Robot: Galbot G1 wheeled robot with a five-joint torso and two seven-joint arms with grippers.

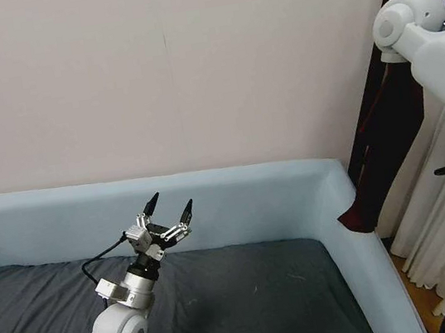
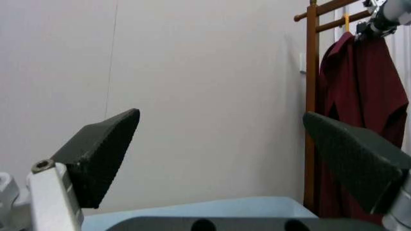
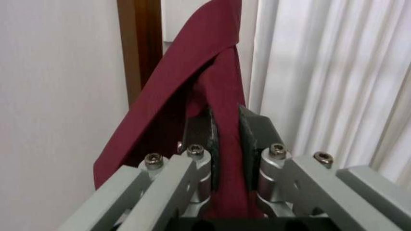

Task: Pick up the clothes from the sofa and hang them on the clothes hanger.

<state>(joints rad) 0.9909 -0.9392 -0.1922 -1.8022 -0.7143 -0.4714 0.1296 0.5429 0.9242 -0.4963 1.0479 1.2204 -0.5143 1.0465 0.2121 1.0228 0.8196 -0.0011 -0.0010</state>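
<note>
Pinching the garment (image 3: 192, 62) in the clenched right gripper (image 3: 224, 122), high against the rack (image 3: 138, 48), probably to settle its drape there, with left gripper (image 1: 170, 204) parked agape over the sofa (image 1: 250, 186).

The maroon garment (image 3: 212, 72) is hanging as soft matt cloth beside the clothes stand's (image 3: 138, 43) smooth varnished wood, while the right gripper's (image 3: 226, 118) brushed metal fingers (image 3: 270, 166) and the left gripper's (image 2: 222, 118) rough-textured black pads (image 2: 103, 154) are looking dull.
</note>
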